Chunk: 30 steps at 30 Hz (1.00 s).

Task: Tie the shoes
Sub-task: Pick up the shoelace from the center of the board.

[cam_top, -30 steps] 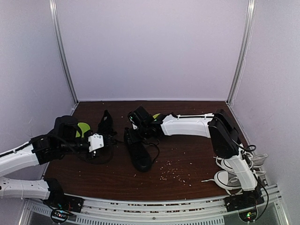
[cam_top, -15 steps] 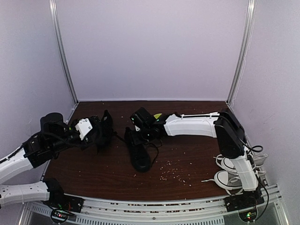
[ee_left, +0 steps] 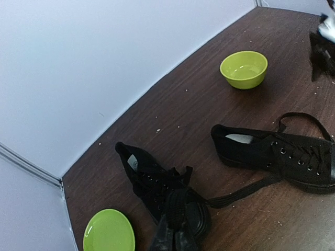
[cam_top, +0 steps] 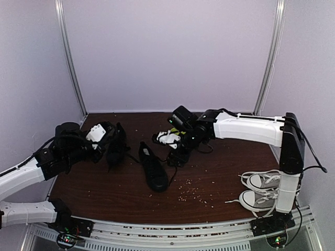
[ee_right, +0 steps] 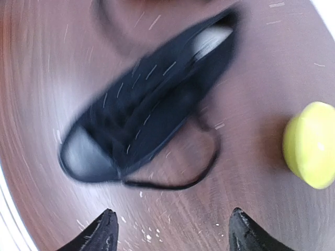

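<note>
Setting: robot lab test cell. Evidence: plain white wall panels (cam_top: pixel 167 52), metal posts (cam_top: pixel 70 57), brown desk (cam_top: pixel 220 196), two arms (cam_top: pixel 246 128) bolted to a slotted rail (cam_top: pixel 172 231).

We read no text, brand, number or sign in any view. Pale insole patch (ee_left: pixel 241 138) in the mid-table shoe (ee_left: pixel 277 154), a second patch (ee_left: pixel 132 162) in the left-edge shoe (ee_left: pixel 157 188); both are too small to read.
</note>
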### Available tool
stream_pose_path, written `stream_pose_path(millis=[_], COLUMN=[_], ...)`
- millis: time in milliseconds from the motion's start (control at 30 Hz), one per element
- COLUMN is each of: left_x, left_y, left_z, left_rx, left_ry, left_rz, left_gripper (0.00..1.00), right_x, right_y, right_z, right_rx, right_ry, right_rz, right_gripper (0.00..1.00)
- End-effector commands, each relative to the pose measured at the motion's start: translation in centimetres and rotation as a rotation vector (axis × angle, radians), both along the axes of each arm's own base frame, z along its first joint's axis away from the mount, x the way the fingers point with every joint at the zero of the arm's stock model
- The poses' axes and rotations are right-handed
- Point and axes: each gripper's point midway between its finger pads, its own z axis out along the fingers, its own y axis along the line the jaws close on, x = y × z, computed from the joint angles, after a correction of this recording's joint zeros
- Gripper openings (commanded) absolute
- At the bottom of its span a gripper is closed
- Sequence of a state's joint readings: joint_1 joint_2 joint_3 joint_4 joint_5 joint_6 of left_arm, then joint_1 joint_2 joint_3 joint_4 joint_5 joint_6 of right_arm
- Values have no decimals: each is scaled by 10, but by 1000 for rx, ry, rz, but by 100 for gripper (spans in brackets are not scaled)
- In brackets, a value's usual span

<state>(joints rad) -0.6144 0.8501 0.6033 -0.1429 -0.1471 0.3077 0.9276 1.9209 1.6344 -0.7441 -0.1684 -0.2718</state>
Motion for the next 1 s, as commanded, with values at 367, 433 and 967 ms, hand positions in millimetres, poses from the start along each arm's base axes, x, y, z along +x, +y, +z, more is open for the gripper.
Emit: stream_pose_path(millis=[367, 433, 967], left_x=[62, 66, 87], left_y=[-44, -52, -74], left_z=[-67, -74, -107], left_rx=[-273, -272, -253], left_ry=[388, 420, 502], left_rz=[224, 216, 215], left_gripper=[0, 0, 0], right_x=[-13, -12, -10], right_y=[-10, -8, -36], right_z=[-107, -108, -143], right_rx=[-535, -535, -742], right_ry=[-70, -76, -25], right_rz=[584, 596, 675], right_gripper=[72, 71, 17])
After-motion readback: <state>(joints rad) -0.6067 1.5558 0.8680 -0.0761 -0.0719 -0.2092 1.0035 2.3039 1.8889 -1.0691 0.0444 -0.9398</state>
